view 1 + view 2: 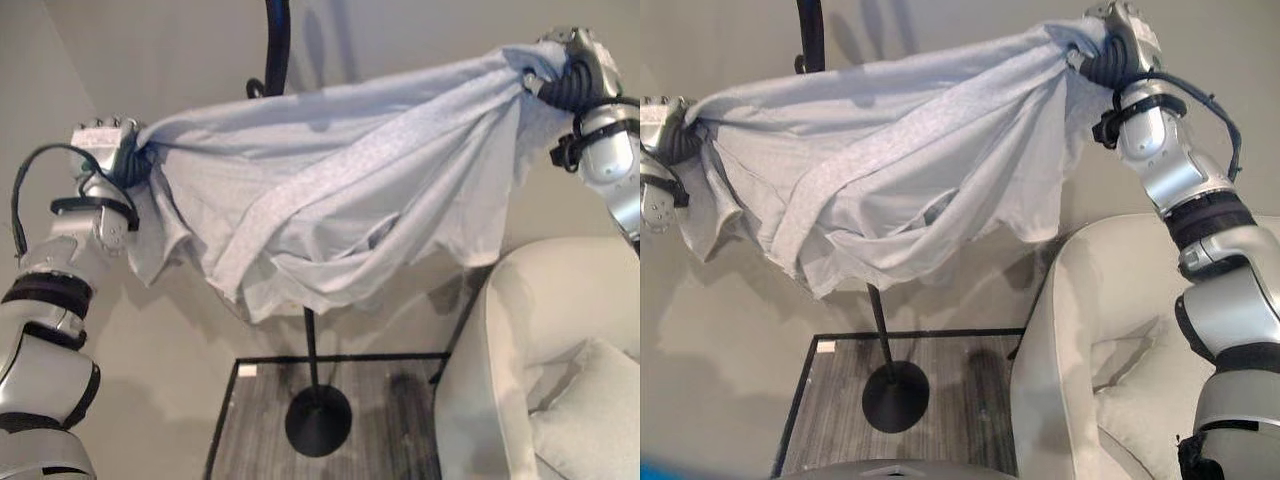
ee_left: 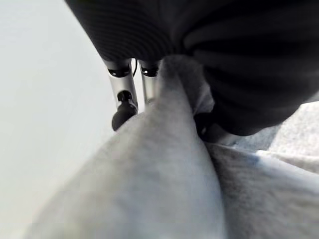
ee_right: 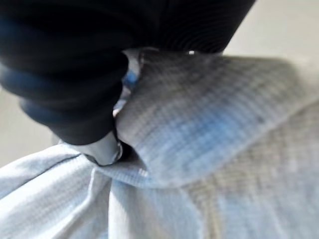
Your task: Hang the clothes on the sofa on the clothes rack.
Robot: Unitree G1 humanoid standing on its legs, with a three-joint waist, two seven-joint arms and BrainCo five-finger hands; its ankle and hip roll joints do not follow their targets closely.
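Fingers (image 2: 123, 102) apparently around shirt (image 1: 340, 190).

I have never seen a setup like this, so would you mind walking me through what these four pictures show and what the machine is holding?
This is a humanoid robot with two silver-grey arms. The two wide pictures come from a stereo camera in its head, so they show one scene from slightly different spots. The left hand and right hand each grip one end of a pale blue shirt, stretched out between them in the air. Behind the shirt stands a black clothes rack, with its pole rising from a round base on the floor. A cream sofa with a cushion sits at the robot's right. The two close-up pictures come from cameras on the wrists: each shows that hand's dark cover and fabric bunched in its fingers.
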